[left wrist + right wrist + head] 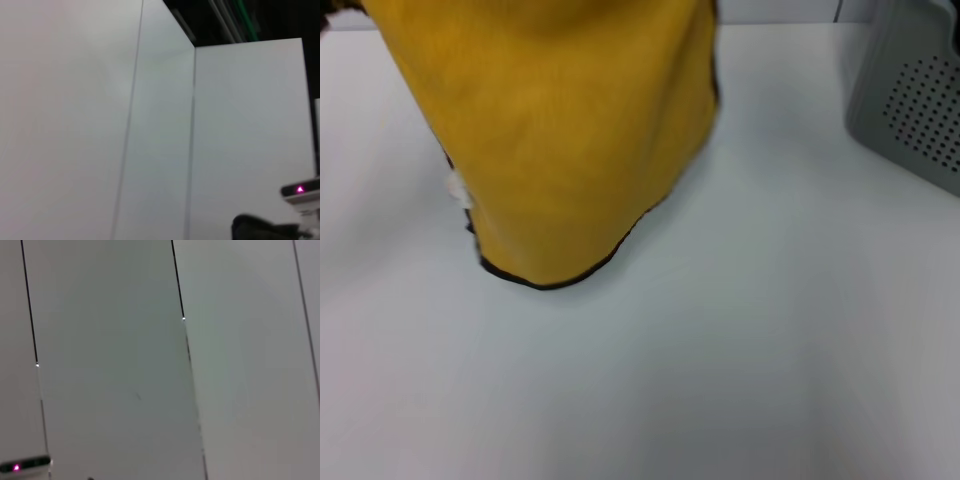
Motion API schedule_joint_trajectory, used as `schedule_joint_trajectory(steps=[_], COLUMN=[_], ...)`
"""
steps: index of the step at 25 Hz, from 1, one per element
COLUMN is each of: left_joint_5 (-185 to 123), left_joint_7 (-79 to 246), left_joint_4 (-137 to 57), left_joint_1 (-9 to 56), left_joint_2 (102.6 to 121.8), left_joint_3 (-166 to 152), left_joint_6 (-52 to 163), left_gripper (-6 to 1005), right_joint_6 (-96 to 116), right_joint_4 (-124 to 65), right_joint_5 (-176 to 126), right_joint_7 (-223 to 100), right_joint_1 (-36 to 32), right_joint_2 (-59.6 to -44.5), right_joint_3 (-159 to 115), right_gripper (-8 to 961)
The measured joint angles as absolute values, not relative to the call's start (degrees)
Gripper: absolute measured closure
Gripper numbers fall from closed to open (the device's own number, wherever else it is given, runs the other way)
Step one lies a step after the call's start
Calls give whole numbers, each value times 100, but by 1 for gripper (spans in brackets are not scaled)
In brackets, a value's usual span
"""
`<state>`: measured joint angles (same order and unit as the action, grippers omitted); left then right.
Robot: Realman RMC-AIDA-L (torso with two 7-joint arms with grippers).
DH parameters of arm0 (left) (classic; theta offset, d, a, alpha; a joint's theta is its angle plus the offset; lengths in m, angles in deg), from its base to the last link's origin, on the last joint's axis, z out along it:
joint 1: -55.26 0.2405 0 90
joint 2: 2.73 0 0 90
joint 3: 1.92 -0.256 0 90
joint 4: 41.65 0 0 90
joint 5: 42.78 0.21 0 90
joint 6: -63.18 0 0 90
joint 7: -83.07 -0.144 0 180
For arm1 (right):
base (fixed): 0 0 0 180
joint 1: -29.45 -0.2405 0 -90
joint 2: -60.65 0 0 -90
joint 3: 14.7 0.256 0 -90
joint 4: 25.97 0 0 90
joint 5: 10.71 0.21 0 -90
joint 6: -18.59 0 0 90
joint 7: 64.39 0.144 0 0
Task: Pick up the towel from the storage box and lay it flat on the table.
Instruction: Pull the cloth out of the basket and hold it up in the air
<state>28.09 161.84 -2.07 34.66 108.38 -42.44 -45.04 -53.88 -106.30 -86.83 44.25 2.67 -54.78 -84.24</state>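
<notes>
White surface point(740, 350) fills the head view; towel point(560, 130) hangs above it, out of the storage box point(910, 100) (holder unseen). Both wrist views show mostly pale panels; fingers' state cannot be told. Lower slowly, dragging the hem flat.

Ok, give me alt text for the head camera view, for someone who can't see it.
A mustard-yellow towel with thin black edging hangs from above the frame over a white table, its rounded lower edge toward the left of centre. A grey storage box with rows of small round holes stands at the far right edge; no gripper is visible.
</notes>
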Motion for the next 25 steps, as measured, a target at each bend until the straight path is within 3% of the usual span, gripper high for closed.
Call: schedule_joint_trajectory(steps=[4, 7, 17, 25], left_joint_5=[3070, 3372, 3936, 4243], left_joint_7=[16915, 17199, 17514, 17478], left_joint_4=[-145, -76, 742, 575], left_joint_1=[3043, 2875, 3503, 3178], left_joint_2=[10506, 10448, 10757, 10783], left_joint_3=[-4201, -4210, -4249, -4199], left_joint_6=[-4397, -4342, -4661, -4046], left_gripper=[985, 985, 984, 984], right_joint_6=[-5726, -6085, -7049, -6710], right_joint_4=[-10299, -10042, -9981, -8422], right_joint_5=[-8683, -8734, -8276, -8288], right_joint_7=[4135, 3993, 4115, 3382], right_joint_1=[129, 30, 841, -69], right_joint_2=[-5483, -5463, -5529, -5440], right_joint_3=[-8028, -7809, -7844, -7652], right_gripper=[937, 937, 938, 937])
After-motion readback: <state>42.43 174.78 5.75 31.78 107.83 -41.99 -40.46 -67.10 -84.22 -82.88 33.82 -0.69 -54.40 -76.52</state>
